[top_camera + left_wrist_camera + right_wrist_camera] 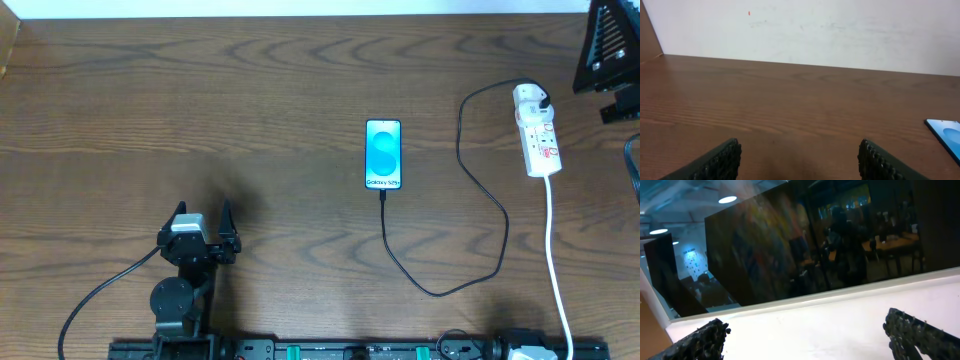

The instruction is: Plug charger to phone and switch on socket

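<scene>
While the left pincer (pixel 203 212) hangs spread over the near surface (pixel 300 80) and the right pincer (pixel 805 322), also spread, faces the room, the charger (pixel 385 218) tip already appears to meet the phone (pixel 384 154) at mid-surface. What remains, likely, is the socket (pixel 537 135) at the far right: approach from above with one fingertip and press its switch squarely, steadying the strip so it does not slide.

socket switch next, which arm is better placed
Right, likely: the socket lies far right, close to the right arm, while the left pincer sits far across, left of the phone.
</scene>
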